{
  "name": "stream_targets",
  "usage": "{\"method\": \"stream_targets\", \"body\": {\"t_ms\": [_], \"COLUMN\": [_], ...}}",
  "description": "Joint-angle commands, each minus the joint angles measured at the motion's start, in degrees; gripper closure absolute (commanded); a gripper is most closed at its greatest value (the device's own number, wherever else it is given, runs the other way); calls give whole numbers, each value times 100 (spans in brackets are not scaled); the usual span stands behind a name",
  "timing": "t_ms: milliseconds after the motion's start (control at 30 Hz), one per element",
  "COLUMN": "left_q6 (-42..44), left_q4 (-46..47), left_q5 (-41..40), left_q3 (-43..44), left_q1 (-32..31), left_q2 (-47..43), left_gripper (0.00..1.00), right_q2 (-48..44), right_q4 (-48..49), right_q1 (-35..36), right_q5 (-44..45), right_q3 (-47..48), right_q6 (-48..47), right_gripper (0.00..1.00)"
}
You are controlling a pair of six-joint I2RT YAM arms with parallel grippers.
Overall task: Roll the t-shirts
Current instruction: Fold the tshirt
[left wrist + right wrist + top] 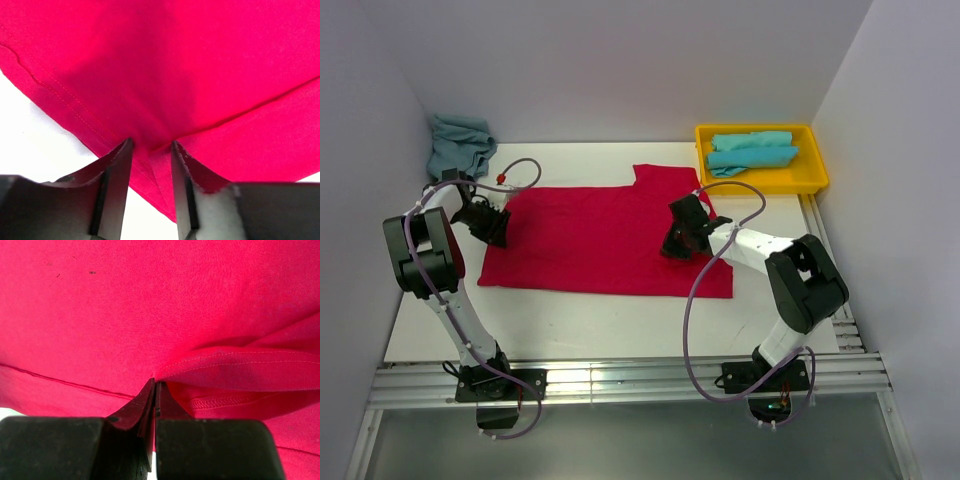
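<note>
A bright red t-shirt lies folded lengthwise on the white table. At its left edge my left gripper stands over the hem. In the left wrist view its jaws are apart, with a raised ridge of red cloth between them. My right gripper is on the shirt's right part; seen from the right wrist, it is shut on a folded, stitched edge of the red shirt. Another turquoise t-shirt lies crumpled in the back left corner. Two rolled turquoise t-shirts lie in the tray.
A yellow plastic tray sits at the back right corner. Grey walls close the table at the left, back and right. A metal rail runs along the near edge by the arm bases. Cables loop above both arms.
</note>
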Motion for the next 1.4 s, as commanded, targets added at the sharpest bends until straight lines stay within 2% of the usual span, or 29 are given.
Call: {"method": "stream_targets", "body": {"t_ms": [0,167,433,533,933,967,1367], "left_q6": [153,205,232,223,267,249,-23], "left_q4": [-188,-293,-373,-434,-584,-566,-259], "left_q5": [51,69,69,86,122,121,-54], "left_q3": [57,13,-4,39,75,49,-145], "left_q1": [-15,-24,-24,-24,-24,-24,46], "left_q2": [-86,-173,-332,-349,-481,-516,-824], "left_gripper": [59,65,66,69,95,99,100], "right_q2": [27,36,45,45,89,89,203], "right_q4": [79,53,53,62,44,35,-149], "right_q1": [39,30,30,30,30,21,-145], "right_q5": [42,60,60,60,77,77,227], "right_q3": [268,285,268,268,320,346,794], "right_q6": [-63,-63,-36,-45,-28,-27,-185], "right_gripper": [100,100,100,100,100,100,100]}}
